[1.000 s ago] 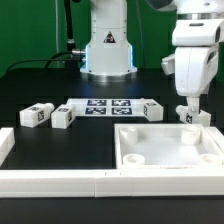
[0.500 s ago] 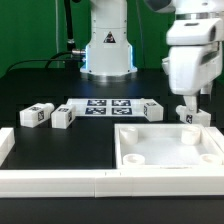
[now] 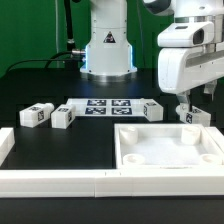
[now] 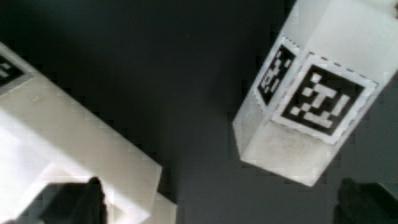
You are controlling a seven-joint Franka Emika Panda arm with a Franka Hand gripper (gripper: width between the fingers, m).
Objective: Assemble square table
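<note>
Claw [image 3: 195,103] shifted sideways a bit since before, spread wide, gripping nothing; leg [image 3: 194,117] sits just under it; panel [image 3: 170,150] close by.

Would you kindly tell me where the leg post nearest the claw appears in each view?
Exterior view: leg post at the exterior view's right, behind the square panel, just below the open claw.
Wrist view: leg post large, tags facing the camera.
Shared landmark: the square panel's rim, beside the post.
</note>
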